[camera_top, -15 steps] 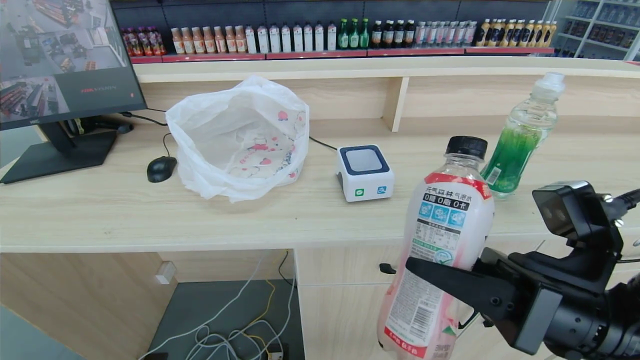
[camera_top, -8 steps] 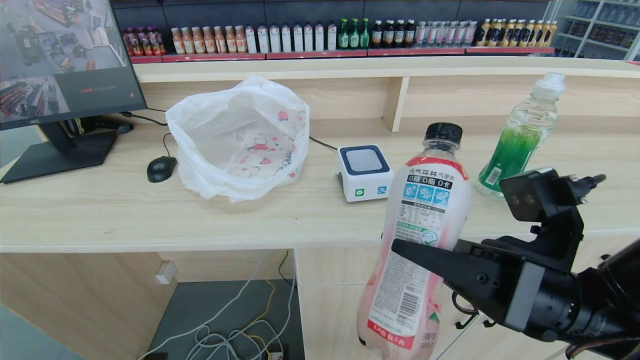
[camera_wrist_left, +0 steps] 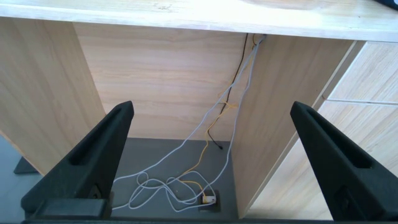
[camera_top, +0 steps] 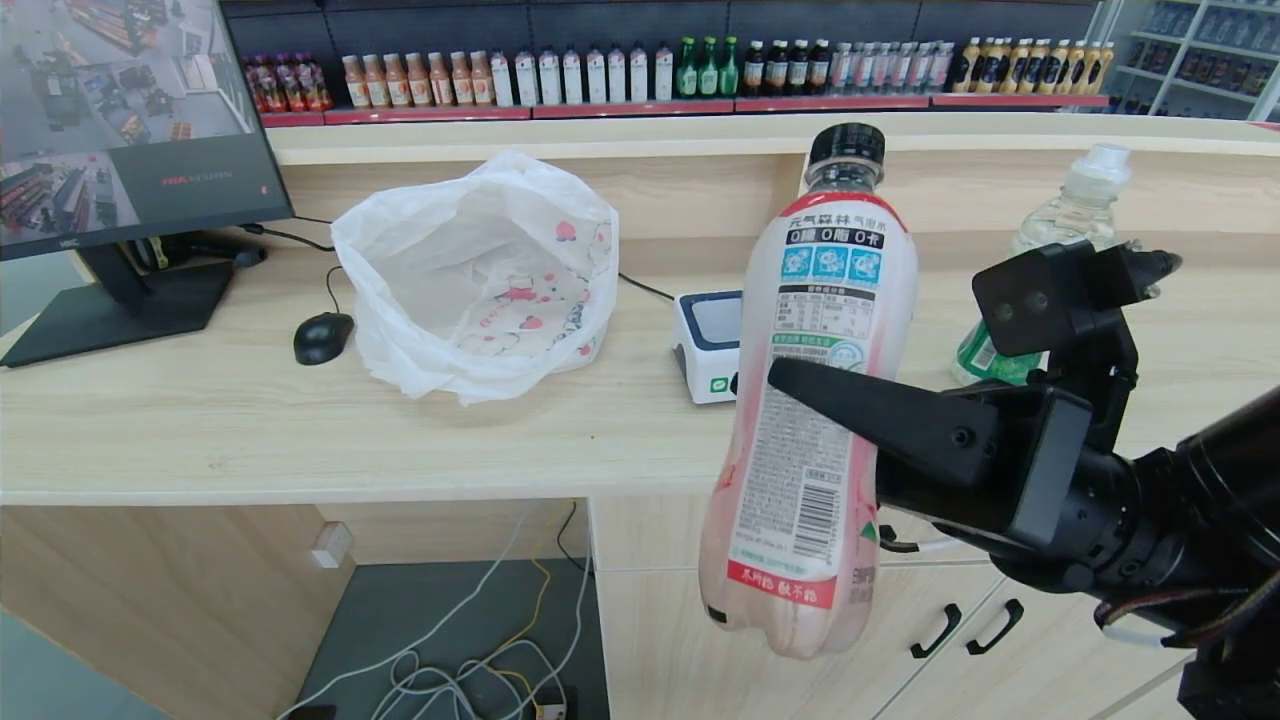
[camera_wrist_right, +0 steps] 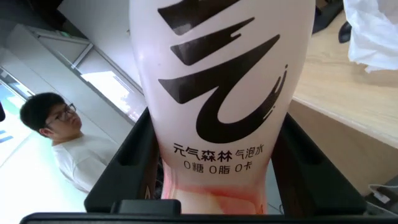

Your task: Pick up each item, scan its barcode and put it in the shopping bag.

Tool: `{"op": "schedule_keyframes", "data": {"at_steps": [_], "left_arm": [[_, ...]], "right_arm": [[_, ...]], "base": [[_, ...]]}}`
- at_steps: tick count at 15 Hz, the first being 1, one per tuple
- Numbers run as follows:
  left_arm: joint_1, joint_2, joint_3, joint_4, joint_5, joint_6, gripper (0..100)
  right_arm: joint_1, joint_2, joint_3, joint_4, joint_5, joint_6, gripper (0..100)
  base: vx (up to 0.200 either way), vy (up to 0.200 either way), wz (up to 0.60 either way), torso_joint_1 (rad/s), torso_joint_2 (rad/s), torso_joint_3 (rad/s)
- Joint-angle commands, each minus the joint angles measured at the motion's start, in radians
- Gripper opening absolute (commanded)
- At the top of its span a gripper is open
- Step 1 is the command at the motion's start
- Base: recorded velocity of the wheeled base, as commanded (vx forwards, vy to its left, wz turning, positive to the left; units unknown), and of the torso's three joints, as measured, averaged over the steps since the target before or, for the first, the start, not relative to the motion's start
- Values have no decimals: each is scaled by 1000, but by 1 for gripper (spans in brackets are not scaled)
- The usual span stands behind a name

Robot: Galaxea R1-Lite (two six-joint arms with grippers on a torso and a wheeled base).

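Bottle point(camera_top: 830, 270) nearing scanner point(camera_top: 705, 335)
My right pincer point(camera_top: 790, 385), clamped on it, has raised it leftward; scanner sits on the surface point(camera_top: 200, 430) at its nine o'clock, barcode point(camera_top: 817, 512) faces me, so scanning comes next. Left pincer point(camera_wrist_left: 211, 162) hangs open.

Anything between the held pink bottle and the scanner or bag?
Nothing visible. The pink bottle in the right end effector hangs just in front of the scanner; the open shopping bag sits to the scanner's left.

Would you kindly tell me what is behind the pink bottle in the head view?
The white scanner on the counter; its left part shows, while the pink bottle covers the rest.
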State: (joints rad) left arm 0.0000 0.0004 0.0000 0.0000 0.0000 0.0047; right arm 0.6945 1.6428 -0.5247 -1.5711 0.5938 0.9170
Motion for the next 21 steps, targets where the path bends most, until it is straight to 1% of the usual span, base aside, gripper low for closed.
{"op": "schedule_keyframes", "data": {"at_steps": [1, 3, 7, 13, 17, 19, 21], "left_arm": [[0, 0, 0, 0, 0, 0, 100], [0, 0, 0, 0, 0, 0, 100], [0, 0, 0, 0, 0, 0, 100], [0, 0, 0, 0, 0, 0, 100], [-2, 0, 0, 0, 0, 0, 100], [0, 0, 0, 0, 0, 0, 100], [0, 0, 0, 0, 0, 0, 100]], "right_arm": [[11, -3, -14, 0, 4, -3, 0], [30, -1, -21, 0, 14, -33, 0], [62, -4, -31, 0, 14, -43, 0], [63, -9, -29, 0, 14, -52, 0], [88, -8, -38, 0, 15, -58, 0], [117, -8, -40, 0, 14, -96, 0], [117, -6, -37, 0, 14, -104, 0]], "base": [[0, 0, 0, 0, 0, 0], [0, 0, 0, 0, 0, 0], [0, 0, 0, 0, 0, 0], [0, 0, 0, 0, 0, 0], [0, 0, 0, 0, 0, 0], [0, 0, 0, 0, 0, 0], [0, 0, 0, 0, 0, 0]]}}
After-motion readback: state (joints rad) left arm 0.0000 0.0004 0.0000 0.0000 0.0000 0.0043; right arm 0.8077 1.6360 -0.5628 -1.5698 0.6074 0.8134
